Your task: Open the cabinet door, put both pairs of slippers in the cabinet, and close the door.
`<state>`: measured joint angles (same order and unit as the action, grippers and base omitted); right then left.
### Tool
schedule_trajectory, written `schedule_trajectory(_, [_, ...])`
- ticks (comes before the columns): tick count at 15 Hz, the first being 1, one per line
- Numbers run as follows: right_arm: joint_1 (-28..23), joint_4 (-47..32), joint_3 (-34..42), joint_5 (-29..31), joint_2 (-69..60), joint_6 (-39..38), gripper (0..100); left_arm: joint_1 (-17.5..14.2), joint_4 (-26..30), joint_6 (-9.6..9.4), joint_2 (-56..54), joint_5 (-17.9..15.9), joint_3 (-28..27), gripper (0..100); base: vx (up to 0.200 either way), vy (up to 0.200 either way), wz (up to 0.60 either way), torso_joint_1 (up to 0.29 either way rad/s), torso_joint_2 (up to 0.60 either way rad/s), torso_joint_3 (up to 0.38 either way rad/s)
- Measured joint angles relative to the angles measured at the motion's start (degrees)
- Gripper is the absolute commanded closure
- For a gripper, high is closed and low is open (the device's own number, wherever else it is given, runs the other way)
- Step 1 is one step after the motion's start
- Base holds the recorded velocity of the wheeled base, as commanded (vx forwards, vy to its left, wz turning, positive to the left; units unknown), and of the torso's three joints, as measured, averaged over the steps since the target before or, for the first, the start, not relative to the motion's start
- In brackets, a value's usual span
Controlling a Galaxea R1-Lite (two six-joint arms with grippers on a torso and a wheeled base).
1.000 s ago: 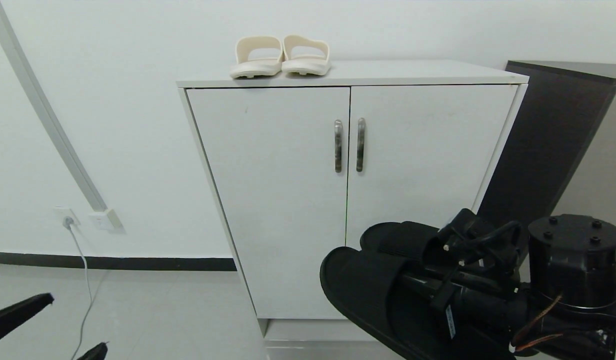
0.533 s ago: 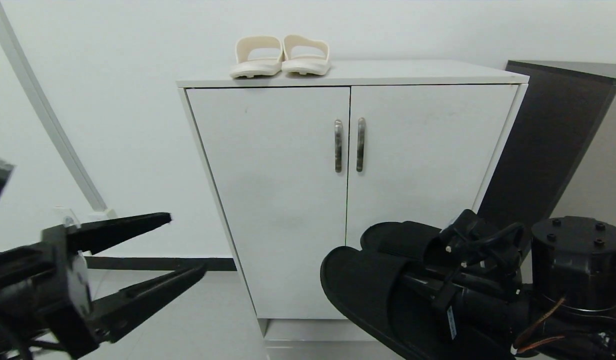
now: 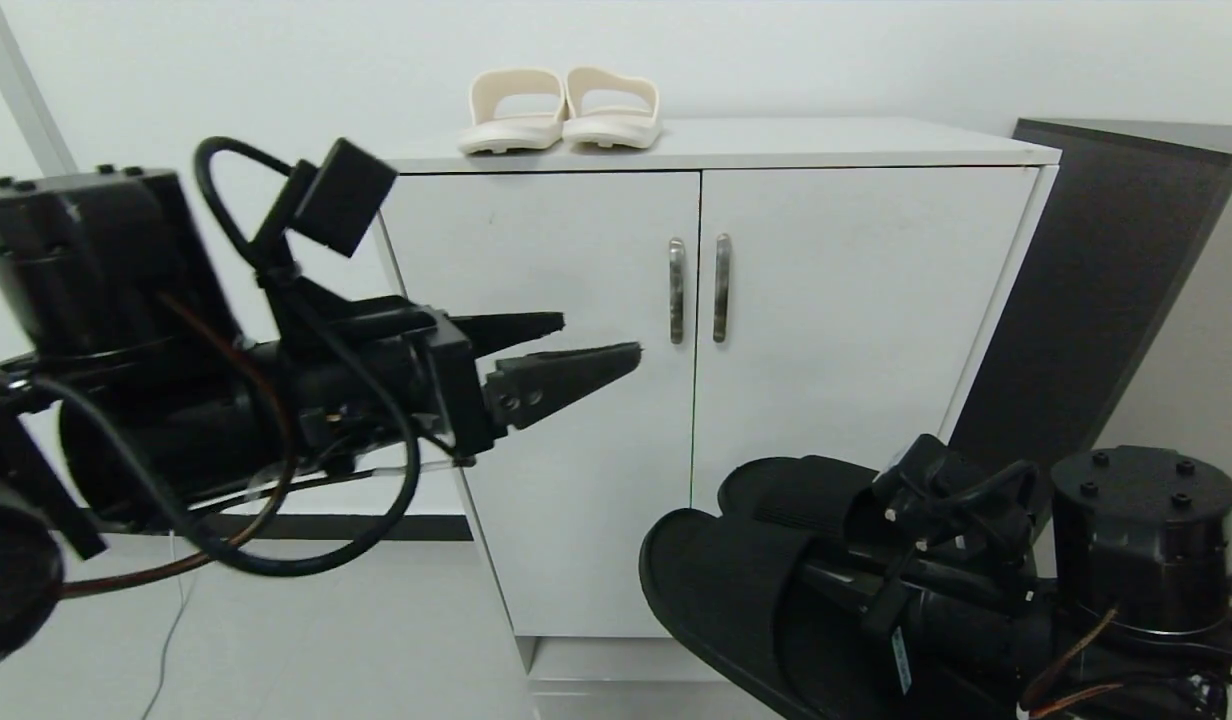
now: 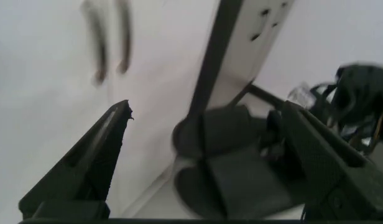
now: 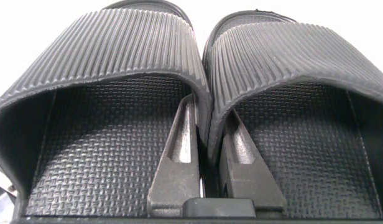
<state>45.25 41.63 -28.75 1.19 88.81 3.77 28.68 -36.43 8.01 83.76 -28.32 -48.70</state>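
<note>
Down at lower right, right gripper (image 5: 207, 124) pinching inner edges of black slippers (image 3: 736, 580) together, rear ends hidden behind arm. Beyond, left gripper (image 3: 599, 335) spread open before shut cabinet door (image 3: 576, 500), short of handles (image 3: 676, 290). Atop cabinet (image 3: 776, 140), cream slippers (image 3: 564, 108).

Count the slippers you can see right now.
4: two cream slippers on the cabinet top; two black slippers pinched together in the right gripper. More may hide inside.
</note>
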Motion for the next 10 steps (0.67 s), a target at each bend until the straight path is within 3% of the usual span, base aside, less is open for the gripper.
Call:
schedule_trajectory(4, [0.00,0.02,0.15,-0.02,0.05,0.00,100,3.64,-0.44,1.56,10.07,-1.49,-12.09,0,0.000,0.000,0.00,0.000,0.00,0.000])
schedule_trajectory(7, [0.00,0.02,0.17,-0.05,0.17,0.00,100,4.17,2.52,5.10,15.43,-3.93,-20.37,0,0.000,0.000,0.00,0.000,0.00,0.000])
schedule_trajectory(10, [0.00,0.02,0.15,0.00,0.35,0.00,100,4.17,5.01,6.24,19.58,-4.47,-25.53,0,0.000,0.000,0.00,0.000,0.00,0.000])
